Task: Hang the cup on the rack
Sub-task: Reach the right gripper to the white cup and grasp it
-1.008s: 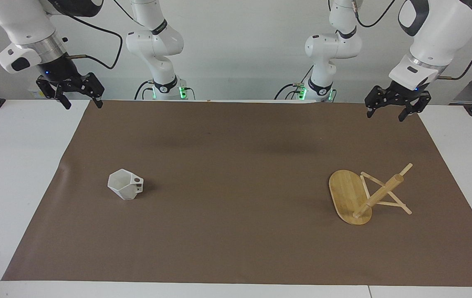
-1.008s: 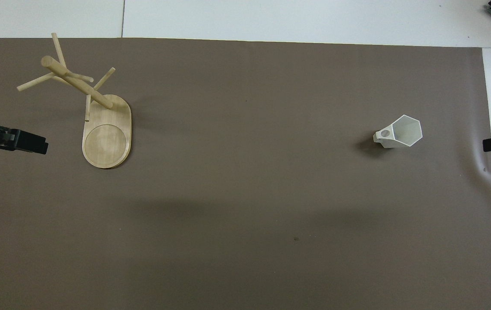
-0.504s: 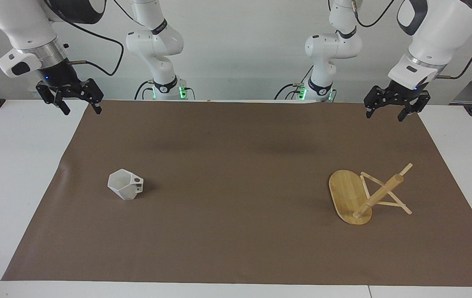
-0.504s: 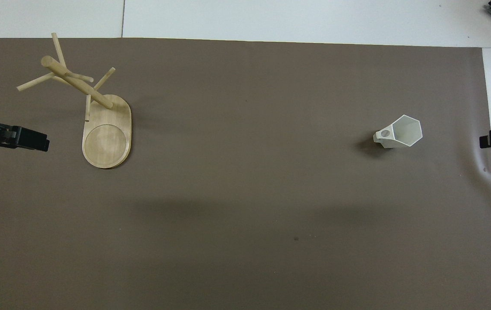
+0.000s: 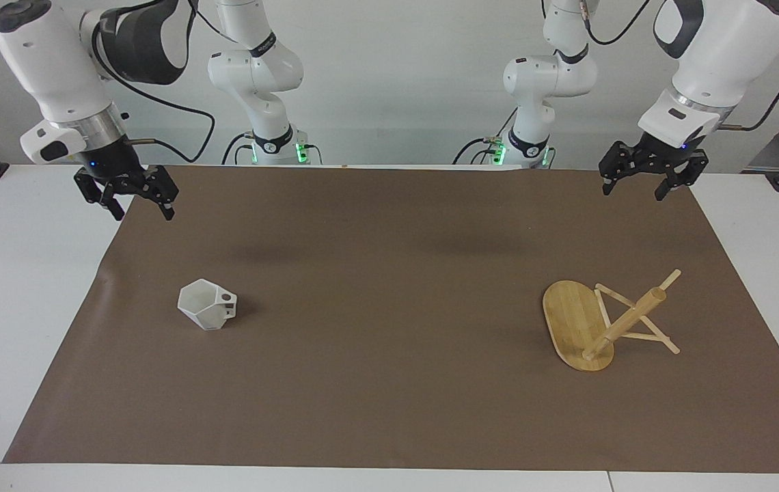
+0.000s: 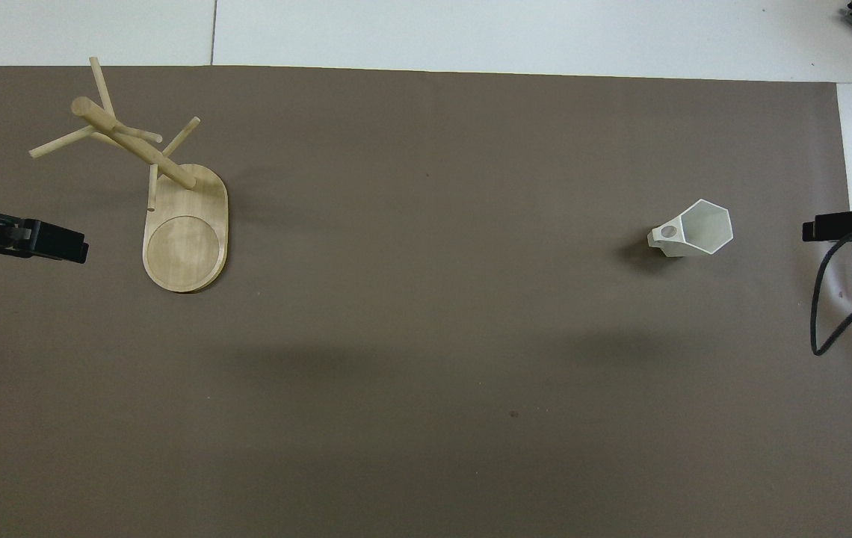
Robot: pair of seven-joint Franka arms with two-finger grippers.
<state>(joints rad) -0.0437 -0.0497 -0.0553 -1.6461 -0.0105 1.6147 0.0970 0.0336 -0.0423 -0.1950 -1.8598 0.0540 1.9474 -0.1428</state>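
The white faceted cup [image 5: 206,305] stands upright on the brown mat toward the right arm's end, its pierced tab handle pointing to the table's middle; it also shows in the overhead view [image 6: 695,229]. The bamboo rack [image 5: 601,326] stands on its oval base toward the left arm's end, also in the overhead view [image 6: 172,202]. My right gripper [image 5: 143,213] is open and empty, in the air over the mat's edge, apart from the cup. My left gripper [image 5: 633,193] is open and empty, in the air over the mat's corner, apart from the rack.
The brown mat [image 5: 389,383] covers most of the white table [image 5: 14,287]. A black cable [image 6: 826,314] hangs from the right arm over the mat's edge. Two more arm bases stand at the robots' edge of the table.
My right gripper has come down and moved in over the mat's edge, closer to the cup. My left gripper has barely moved. Cup and rack have not moved.
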